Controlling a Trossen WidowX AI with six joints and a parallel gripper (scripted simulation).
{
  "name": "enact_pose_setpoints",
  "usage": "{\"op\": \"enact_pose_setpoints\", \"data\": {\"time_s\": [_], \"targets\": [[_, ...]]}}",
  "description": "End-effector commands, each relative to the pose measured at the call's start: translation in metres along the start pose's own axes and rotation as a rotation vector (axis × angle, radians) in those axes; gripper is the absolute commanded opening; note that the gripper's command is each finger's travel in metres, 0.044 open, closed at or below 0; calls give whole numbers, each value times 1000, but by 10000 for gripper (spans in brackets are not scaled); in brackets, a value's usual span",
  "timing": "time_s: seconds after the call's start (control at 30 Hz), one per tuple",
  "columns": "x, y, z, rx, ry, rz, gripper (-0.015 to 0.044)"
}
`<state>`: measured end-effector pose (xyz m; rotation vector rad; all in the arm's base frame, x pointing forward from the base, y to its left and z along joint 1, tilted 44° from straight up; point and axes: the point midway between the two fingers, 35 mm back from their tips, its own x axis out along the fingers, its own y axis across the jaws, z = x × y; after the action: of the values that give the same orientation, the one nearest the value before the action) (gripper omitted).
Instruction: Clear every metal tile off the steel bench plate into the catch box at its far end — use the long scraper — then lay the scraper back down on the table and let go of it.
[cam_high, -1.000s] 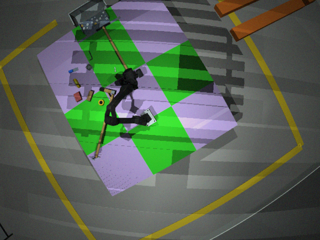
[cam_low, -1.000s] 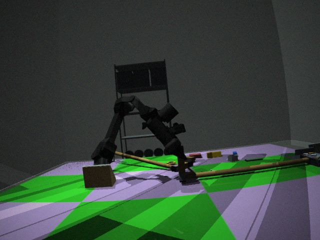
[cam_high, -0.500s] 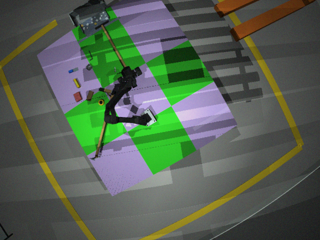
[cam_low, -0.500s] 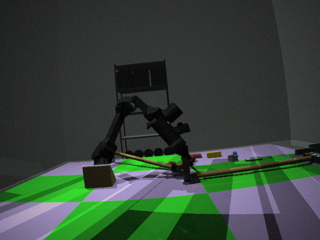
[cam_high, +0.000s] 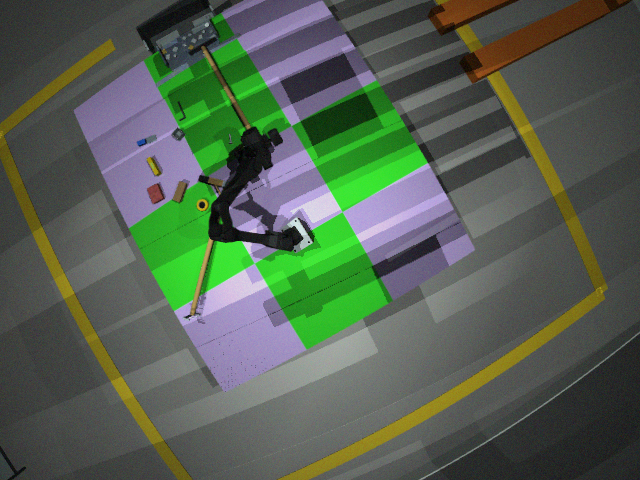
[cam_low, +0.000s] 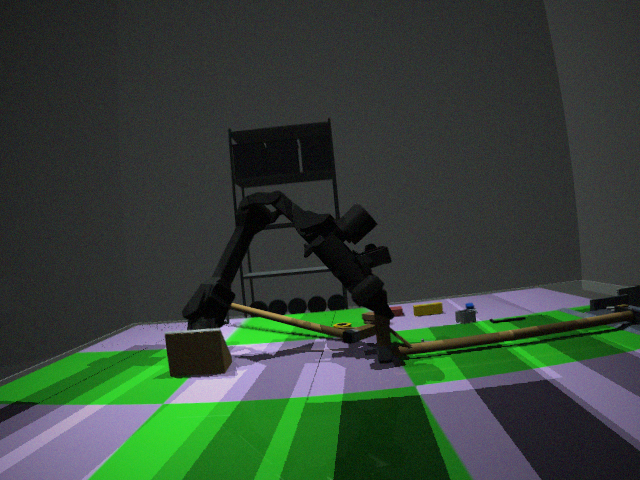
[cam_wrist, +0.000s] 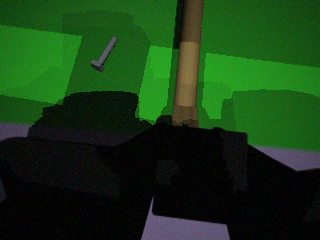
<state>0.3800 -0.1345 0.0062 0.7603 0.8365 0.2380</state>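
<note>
gripper (cam_low: 386, 356) jaws clenched on the scraper (cam_high: 225, 85) handle low over the table (cam_high: 392, 206); blade at 11 o'clock reaches the steel plate, tiles (cam_high: 181, 47) still lying on it.

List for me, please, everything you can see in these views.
Long wooden scraper pole: one, tan, far end at the catch box.
Dark grey catch box: one, at the table's far corner.
Small metal tiles: several, pale grey, on the steel plate in front of the box.
Second wooden pole: one, tan, lying partly under the arm.
L-shaped key: one, black, on the table.
Steel bolt: one, grey, beside the scraper.
Yellow block, red block, brown block: one each, clustered near a table edge.
Yellow ring: one, by the arm.
Orange beams: two, on the floor.
Dark shelf rack: one, behind the table.
Robot arm: one, black.
Claw: one, black, shut on the scraper.
</note>
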Motion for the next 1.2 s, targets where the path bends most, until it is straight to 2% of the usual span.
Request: {"op": "enact_pose_setpoints", "data": {"time_s": [0.0, 1.17], "targets": [[3, -3, 9, -1, -9, -4, 0], [28, -7, 49, -3, -10, -4, 0]]}}
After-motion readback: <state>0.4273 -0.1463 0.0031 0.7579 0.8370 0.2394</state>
